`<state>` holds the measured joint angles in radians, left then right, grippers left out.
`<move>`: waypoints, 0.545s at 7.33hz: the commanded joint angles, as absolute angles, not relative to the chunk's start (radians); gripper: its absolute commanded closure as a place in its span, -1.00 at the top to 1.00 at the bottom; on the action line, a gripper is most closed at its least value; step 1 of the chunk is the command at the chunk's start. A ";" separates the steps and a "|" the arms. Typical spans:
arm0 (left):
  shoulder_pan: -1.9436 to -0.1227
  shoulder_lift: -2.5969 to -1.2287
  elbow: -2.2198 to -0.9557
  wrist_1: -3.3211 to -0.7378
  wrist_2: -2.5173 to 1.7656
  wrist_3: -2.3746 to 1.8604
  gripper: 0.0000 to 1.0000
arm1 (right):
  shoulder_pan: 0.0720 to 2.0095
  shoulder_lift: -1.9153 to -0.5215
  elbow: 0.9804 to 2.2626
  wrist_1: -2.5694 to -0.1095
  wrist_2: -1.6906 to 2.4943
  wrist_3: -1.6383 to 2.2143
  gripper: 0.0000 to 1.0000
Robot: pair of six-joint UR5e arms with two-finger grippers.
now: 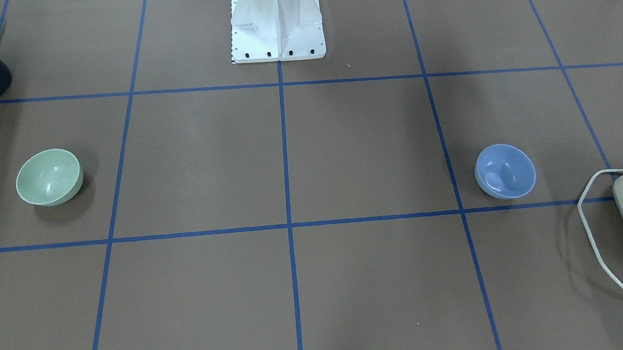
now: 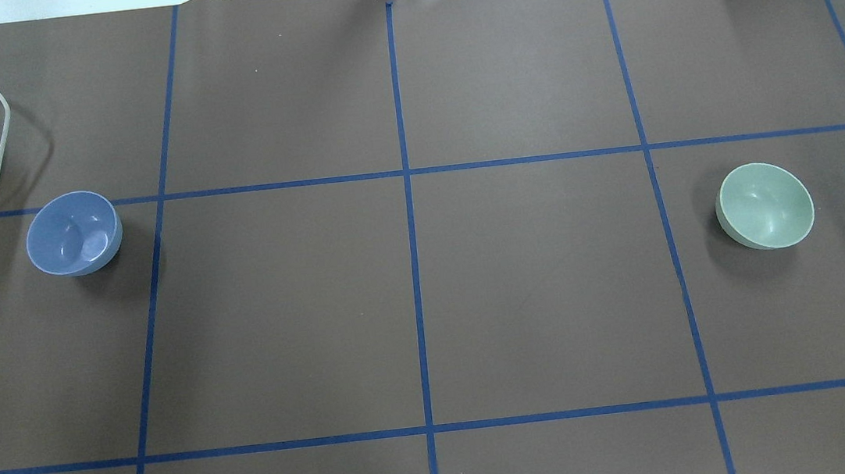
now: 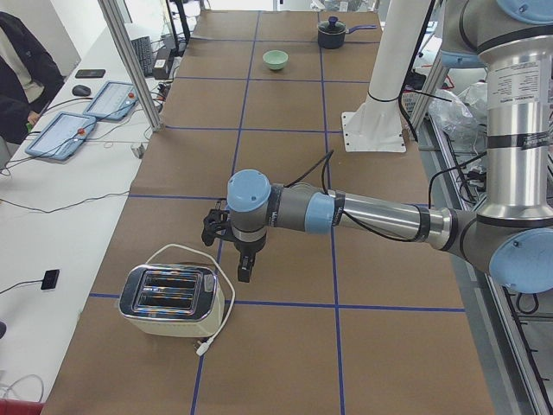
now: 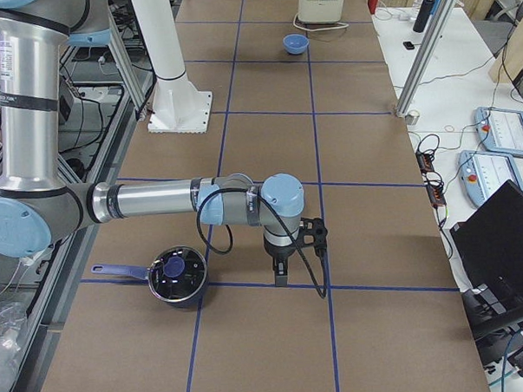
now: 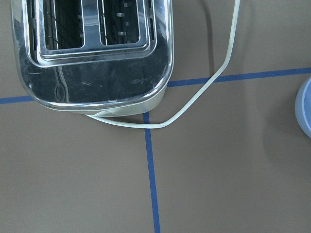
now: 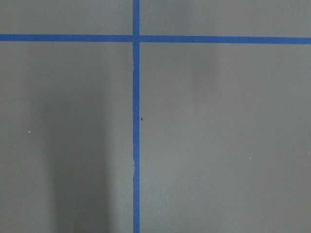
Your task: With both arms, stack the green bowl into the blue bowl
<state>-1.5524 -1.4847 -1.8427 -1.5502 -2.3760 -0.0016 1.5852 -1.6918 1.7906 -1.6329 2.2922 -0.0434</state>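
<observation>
The green bowl stands upright and empty on the brown table; it also shows in the overhead view at the right and far off in the exterior left view. The blue bowl stands upright and empty at the overhead view's left; its rim shows at the left wrist view's right edge. My left gripper hangs over the table beside the toaster. My right gripper hangs over the table beside a pot. Both show only in side views, so I cannot tell whether they are open or shut.
A chrome toaster with a white cord stands near the blue bowl. A dark lidded pot stands near my right gripper. The white pedestal stands at the table's robot side. Blue tape lines grid the table.
</observation>
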 commanded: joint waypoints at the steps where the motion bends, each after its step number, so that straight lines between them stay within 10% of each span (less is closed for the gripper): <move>1: -1.552 -1.551 -1.839 -1.554 -2.376 -0.002 0.98 | 1.588 -1.666 1.787 -1.527 2.292 -0.040 1.00; 4: -1.551 -1.615 -1.821 -1.713 -2.379 0.001 0.98 | 1.588 -1.689 1.784 -1.434 2.296 -0.040 1.00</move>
